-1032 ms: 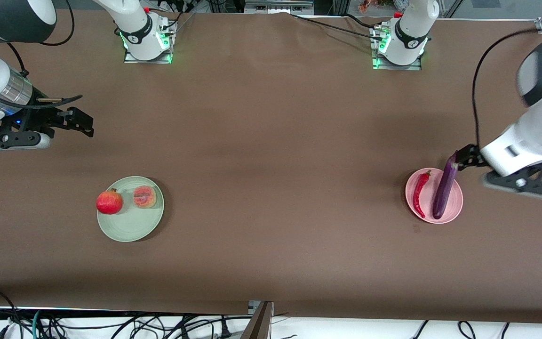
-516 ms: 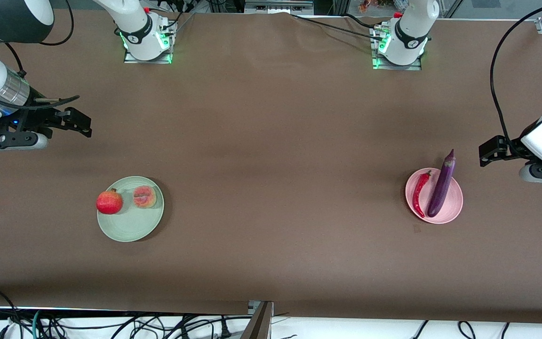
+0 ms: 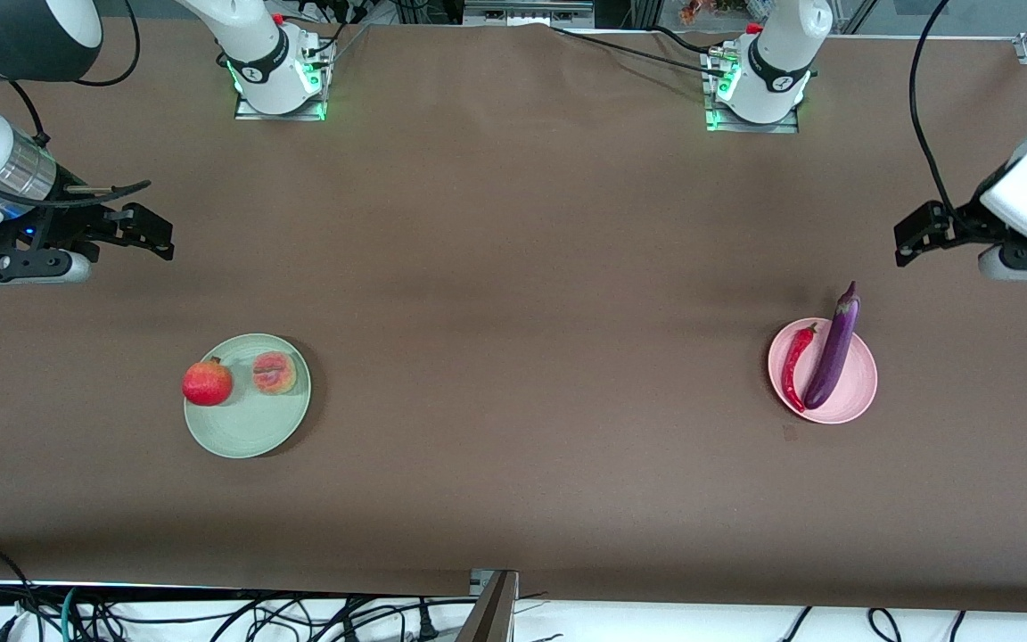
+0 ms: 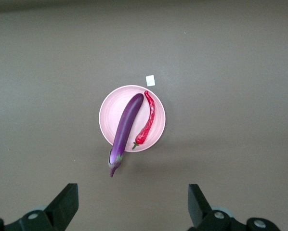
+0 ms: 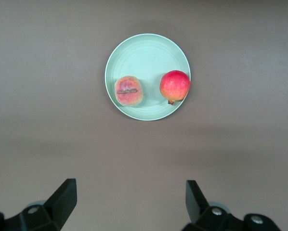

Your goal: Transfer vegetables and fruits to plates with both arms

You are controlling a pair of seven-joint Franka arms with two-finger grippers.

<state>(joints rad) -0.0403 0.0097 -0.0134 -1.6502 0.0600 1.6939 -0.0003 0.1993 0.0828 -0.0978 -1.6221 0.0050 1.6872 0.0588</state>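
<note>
On the pink plate (image 3: 854,399) (image 4: 109,115) at the left arm's end lie the purple eggplant (image 3: 831,359) (image 4: 124,126), its stem end over the rim, and the red chili pepper (image 3: 794,367) (image 4: 146,120). The mint green plate (image 3: 250,428) (image 5: 143,56) at the right arm's end carries the red pomegranate-like fruit (image 3: 207,382) (image 5: 175,86) and the peach (image 3: 274,373) (image 5: 129,91). My left gripper (image 3: 913,234) (image 4: 133,199) hangs open and empty above bare table beside the pink plate. My right gripper (image 3: 150,234) (image 5: 130,198) waits open and empty over bare table beside the green plate.
A small white tag (image 4: 150,80) lies on the brown tablecloth close to the pink plate. The two arm bases (image 3: 280,76) (image 3: 756,85) stand along the table's edge farthest from the front camera. Cables (image 3: 210,615) hang below the nearest edge.
The left gripper has let go of the eggplant and pulled up and away from the pink plate. The eggplant has settled flat on the plate. The right arm has barely moved.
</note>
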